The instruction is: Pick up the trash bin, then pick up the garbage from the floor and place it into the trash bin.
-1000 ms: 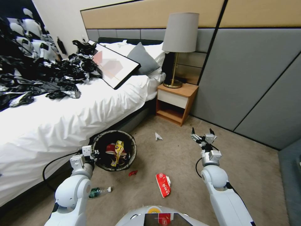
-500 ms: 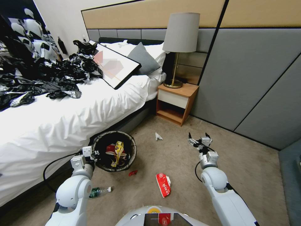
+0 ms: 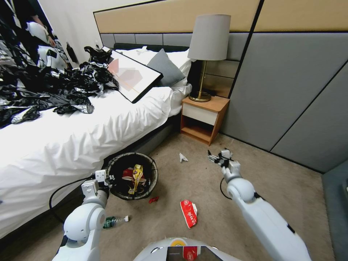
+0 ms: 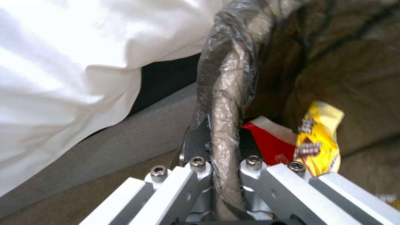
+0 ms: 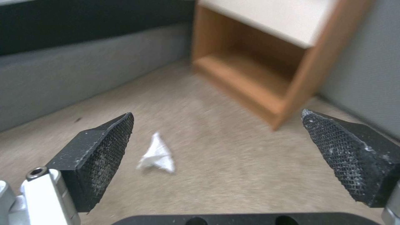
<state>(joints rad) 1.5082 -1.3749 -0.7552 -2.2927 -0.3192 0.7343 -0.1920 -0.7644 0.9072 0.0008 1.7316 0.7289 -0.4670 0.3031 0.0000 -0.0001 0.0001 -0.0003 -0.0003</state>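
A: Where is the trash bin (image 3: 133, 175) sitting?
B: Beside the bed (image 3: 72, 137), the left gripper (image 4: 221, 168) pinching its bagged rim.
A: The right gripper (image 5: 217, 153)?
B: Hovering spread wide near the nightstand (image 3: 203, 119), facing a white paper scrap (image 5: 158, 154).

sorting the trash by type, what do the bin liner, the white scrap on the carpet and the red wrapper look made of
Bin liner: thin glossy brown plastic film, wrinkled, pinched in the left hand.
White scrap: probably tissue or paper, matte, creased to a point.
Red wrapper: likely plastic snack film, printed, slightly shiny.
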